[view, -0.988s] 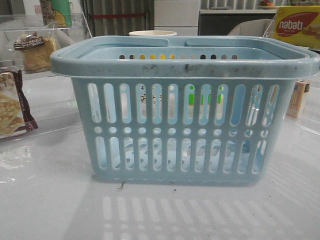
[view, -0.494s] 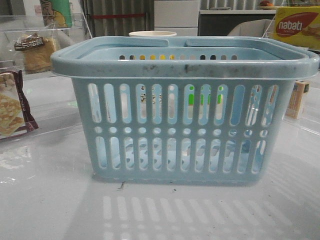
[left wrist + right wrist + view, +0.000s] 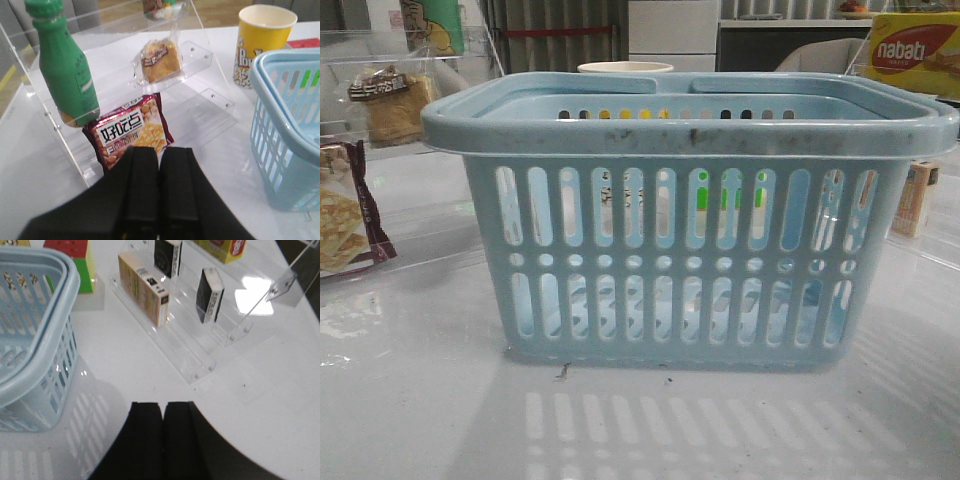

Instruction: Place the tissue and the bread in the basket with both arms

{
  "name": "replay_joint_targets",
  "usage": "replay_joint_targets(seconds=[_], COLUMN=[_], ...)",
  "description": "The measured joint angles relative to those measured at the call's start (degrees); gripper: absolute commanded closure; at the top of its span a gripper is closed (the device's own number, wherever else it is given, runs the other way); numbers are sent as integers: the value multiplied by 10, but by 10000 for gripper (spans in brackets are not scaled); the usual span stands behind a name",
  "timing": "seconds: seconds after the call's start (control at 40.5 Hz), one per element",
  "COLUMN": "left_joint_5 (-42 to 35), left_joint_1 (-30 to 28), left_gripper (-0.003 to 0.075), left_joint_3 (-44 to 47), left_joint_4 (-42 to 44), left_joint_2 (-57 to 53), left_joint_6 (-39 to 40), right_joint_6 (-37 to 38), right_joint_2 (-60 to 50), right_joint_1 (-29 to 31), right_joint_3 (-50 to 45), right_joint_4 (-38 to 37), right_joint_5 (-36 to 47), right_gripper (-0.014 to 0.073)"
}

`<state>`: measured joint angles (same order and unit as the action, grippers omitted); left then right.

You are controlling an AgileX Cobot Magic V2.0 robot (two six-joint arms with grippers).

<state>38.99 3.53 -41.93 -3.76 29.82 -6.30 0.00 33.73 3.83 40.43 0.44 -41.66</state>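
The light-blue basket (image 3: 690, 250) stands in the middle of the table and fills most of the front view. The bread (image 3: 159, 60), golden slices in a clear bag, sits on a clear acrylic shelf; in the front view the bread (image 3: 390, 100) is at the far left. My left gripper (image 3: 159, 150) is shut and empty, short of a maroon cracker packet and well short of the bread. The tissue (image 3: 209, 295), a small black pack, stands upright on clear acrylic steps. My right gripper (image 3: 163, 405) is shut and empty above bare table, apart from it. Neither gripper shows in the front view.
A maroon cracker packet (image 3: 131, 132) and a green bottle (image 3: 65, 70) stand near the bread, and a yellow popcorn cup (image 3: 261, 45) beside the basket wall (image 3: 285, 125). On the right steps are a beige box (image 3: 145, 287) and another dark pack (image 3: 167, 257). A yellow wafer box (image 3: 915, 50) is at the far right.
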Motion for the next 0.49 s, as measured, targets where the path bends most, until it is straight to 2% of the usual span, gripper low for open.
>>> replay_joint_targets(seconds=[0.074, 0.124, 0.222, 0.297, 0.395, 0.494], left_joint_5=[0, 2, 3, 3, 3, 0], left_joint_1=[0, 0, 0, 0, 2, 35], left_gripper=[407, 279, 119, 107, 108, 108], left_joint_3=[10, 14, 15, 15, 15, 15], left_joint_4=[0, -1, -1, -1, -4, -7], left_joint_2=[10, 16, 23, 28, 36, 47], left_joint_6=[0, 0, 0, 0, 0, -5], right_joint_6=[0, 0, 0, 0, -4, 0], right_joint_2=[18, 28, 44, 55, 78, 124], right_joint_1=[0, 0, 0, 0, 2, 11], right_joint_3=[-6, -8, -8, -8, -7, 12], right_joint_4=[0, 0, 0, 0, -4, -12], right_joint_5=[-1, -1, -1, -1, -1, -2], right_gripper=[417, 298, 83, 36, 43, 44])
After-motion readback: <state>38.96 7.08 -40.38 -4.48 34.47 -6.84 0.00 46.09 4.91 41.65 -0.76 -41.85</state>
